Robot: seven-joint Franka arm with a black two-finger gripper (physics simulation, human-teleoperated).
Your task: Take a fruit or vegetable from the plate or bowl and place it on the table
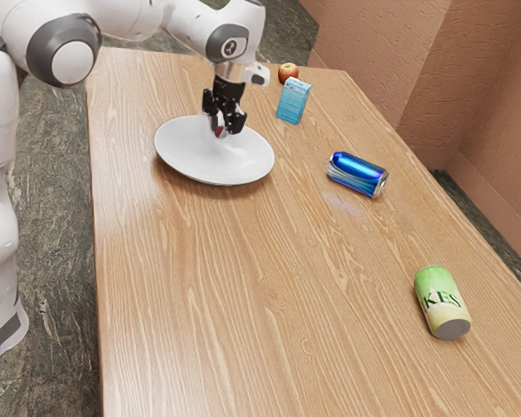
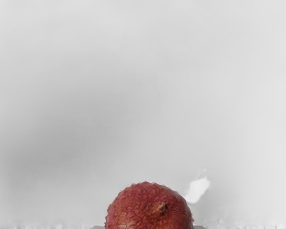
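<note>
The small, round, red lychee (image 2: 145,210) has bumpy skin with orange-brown patches. It is at the smooth, round, white plate (image 1: 184,159), inside the rim as seen from above; I can't tell if they touch. Its little brown stem nub points up toward the hand's camera, a bit off the middle. I can't tell its long axis. The black two-finger gripper (image 1: 223,131) pinches the lychee from two sides.

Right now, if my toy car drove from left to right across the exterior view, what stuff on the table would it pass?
Plate → light blue box → blue can → green can. I left out the apple, since it overlaps the box's place in that order.
</note>
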